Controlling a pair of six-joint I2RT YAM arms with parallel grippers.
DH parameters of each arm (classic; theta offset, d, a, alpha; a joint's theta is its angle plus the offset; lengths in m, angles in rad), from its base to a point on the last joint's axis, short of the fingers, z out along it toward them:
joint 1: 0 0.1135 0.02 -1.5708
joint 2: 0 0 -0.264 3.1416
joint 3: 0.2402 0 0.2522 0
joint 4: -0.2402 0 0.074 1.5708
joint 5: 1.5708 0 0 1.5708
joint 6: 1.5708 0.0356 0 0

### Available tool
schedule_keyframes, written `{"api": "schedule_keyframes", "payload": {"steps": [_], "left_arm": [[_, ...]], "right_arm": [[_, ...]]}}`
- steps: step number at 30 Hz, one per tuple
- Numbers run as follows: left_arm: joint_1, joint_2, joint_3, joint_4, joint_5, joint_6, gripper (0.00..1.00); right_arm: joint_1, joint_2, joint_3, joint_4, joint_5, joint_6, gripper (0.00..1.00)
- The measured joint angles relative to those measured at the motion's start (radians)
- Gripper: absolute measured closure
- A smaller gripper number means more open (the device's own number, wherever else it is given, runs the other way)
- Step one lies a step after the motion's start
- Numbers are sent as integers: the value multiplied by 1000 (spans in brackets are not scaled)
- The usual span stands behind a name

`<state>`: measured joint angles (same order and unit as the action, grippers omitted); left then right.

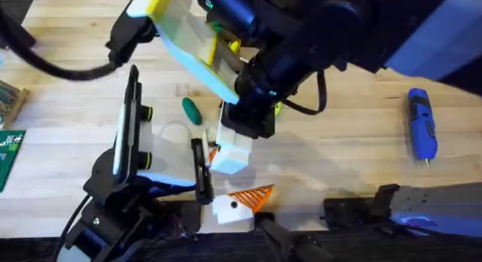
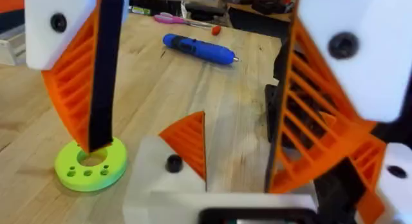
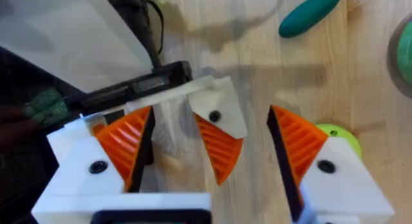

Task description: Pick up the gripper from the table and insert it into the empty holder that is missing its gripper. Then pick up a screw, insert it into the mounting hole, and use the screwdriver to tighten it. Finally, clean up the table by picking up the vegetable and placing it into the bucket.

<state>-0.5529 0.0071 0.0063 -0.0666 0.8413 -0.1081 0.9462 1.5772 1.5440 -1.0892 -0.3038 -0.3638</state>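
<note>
One orange ribbed wedge — the gripper (image 1: 252,196) — sits in its white holder (image 1: 230,209); right gripper (image 3: 212,161) wide.

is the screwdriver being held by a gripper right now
No, the screwdriver lies alone on the table at the right in the overhead view, with nothing touching it.

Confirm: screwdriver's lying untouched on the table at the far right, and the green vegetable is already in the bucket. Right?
Half right. The screwdriver does lie alone on the table at the far right. But the vegetable is not in a bucket: the overhead view shows it lying on the bare wood near the middle, beside the arms, and the right wrist view shows it on the tabletop too.
</note>
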Motion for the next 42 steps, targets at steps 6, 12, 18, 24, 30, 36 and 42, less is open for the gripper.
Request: {"api": "schedule_keyframes", "payload": {"steps": [6,12,18,24,30,36,42], "left_arm": [[0,0,0,0,0,3,15],[0,0,0,0,0,3,15],[0,0,0,0,0,3,15],[0,0,0,0,0,3,15],[0,0,0,0,0,3,15],[0,0,0,0,0,3,15],[0,0,0,0,0,3,16]], "right_arm": [[-54,-19,0,-1,0,42,9],[-141,-127,0,-25,0,54,8],[-266,-203,0,-116,0,72,9],[-419,-229,-58,-141,0,130,8],[-539,-375,-211,-141,0,176,8],[-623,-603,-345,-139,-11,214,8],[-629,-783,-390,-154,-83,198,9]]}}
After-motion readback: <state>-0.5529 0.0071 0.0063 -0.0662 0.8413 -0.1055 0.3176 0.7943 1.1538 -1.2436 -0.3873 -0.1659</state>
